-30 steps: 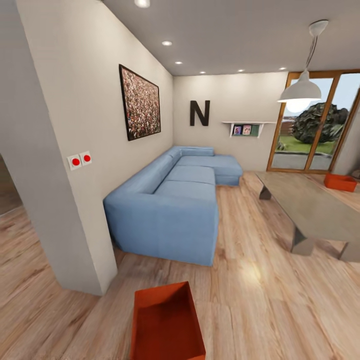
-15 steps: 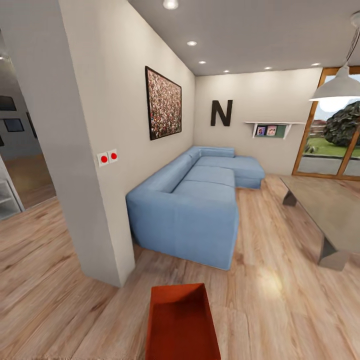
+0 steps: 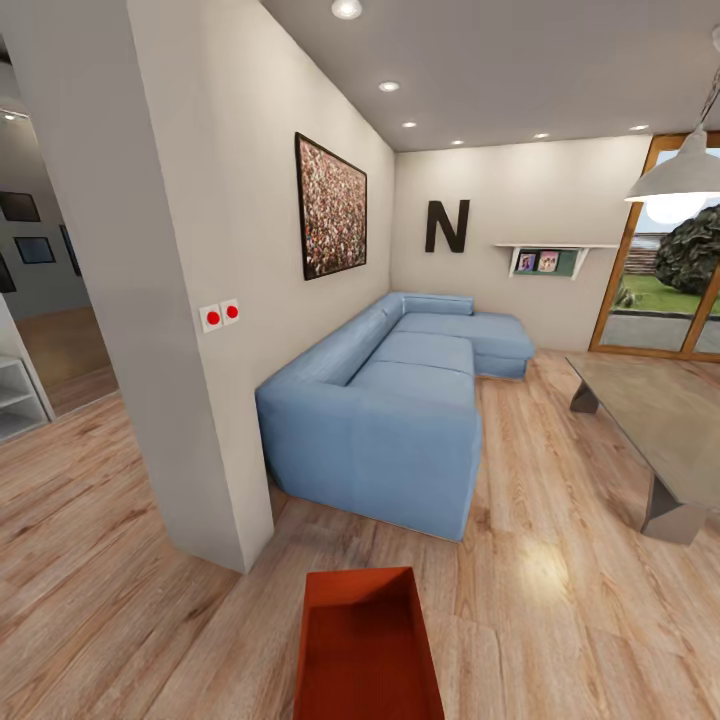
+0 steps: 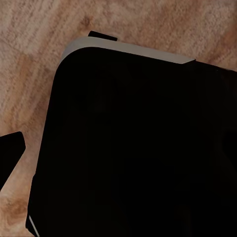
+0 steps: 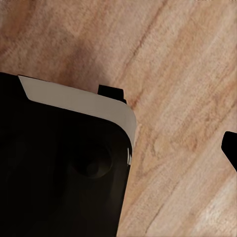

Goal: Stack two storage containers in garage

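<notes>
One orange-red storage container [image 3: 365, 650] sits open-topped on the light wood-plank floor of the living room, low in the middle of the head view and just in front of me. It is to the right of the corner of the pale wall [image 3: 190, 330]. In both wrist views the black body of my base [image 4: 138, 148] [image 5: 59, 173] hangs over wood planks. A dark tip [image 4: 10, 150] pokes in at one edge of the left wrist view and another [image 5: 230, 145] at one edge of the right wrist view. Whether either gripper is open or shut does not show.
A blue sectional sofa [image 3: 400, 410] runs along the wall beyond the container. A low grey table [image 3: 665, 430] stands at the right, with a wood-framed glass door [image 3: 660, 300] behind it. Left of the wall corner an opening [image 3: 55, 350] leads to another room with a white shelf [image 3: 15, 395].
The head view has swung left: sofa and table have slid right in the picture and the opening at the left has come into view. The near container has also slid a little right.
</notes>
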Tool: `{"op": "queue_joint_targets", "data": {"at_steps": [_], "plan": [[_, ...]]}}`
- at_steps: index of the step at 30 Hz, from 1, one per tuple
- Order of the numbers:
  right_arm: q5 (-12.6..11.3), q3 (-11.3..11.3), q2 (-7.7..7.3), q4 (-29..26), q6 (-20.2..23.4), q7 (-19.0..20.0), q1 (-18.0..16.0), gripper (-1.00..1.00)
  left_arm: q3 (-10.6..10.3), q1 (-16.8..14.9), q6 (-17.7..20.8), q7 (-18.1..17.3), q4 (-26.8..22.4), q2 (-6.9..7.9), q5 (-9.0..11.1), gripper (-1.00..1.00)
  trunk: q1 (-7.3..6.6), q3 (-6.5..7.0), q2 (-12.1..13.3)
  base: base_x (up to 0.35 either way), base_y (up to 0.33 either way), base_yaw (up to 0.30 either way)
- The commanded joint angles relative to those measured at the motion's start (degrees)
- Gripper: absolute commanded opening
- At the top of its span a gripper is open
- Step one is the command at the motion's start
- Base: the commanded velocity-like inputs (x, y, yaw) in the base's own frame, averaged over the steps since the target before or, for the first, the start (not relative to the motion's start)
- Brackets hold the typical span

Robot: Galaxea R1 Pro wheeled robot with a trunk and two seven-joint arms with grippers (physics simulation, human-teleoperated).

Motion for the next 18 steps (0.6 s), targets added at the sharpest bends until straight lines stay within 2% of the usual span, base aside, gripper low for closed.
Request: {"op": "queue_joint_targets", "data": {"at_steps": [1, 8, 18], "plan": [[-0.43, 0.51, 0.04, 0.15, -0.30, -0.01, -0.05, 1.00, 0.03, 0.02, -0.10, 0.05, -0.07, -0.01, 0.24, 1.00, 0.00, -0.05, -0.03, 0.000, 0.000, 0.006], [-0.35, 0.78, -0.03, 0.15, -0.27, -0.02, -0.05, 1.00, 0.04, 0.02, -0.11, 0.06, -0.07, -0.03, 0.23, 1.00, 0.00, -0.05, -0.03, 0.000, 0.000, 0.103], [-0.37, 0.95, -0.04, 0.15, -0.23, -0.01, -0.05, 1.00, -0.01, 0.02, -0.04, -0.02, -0.07, -0.08, 0.18, 1.00, 0.00, -0.05, -0.03, 0.027, 0.000, 0.008]]}}
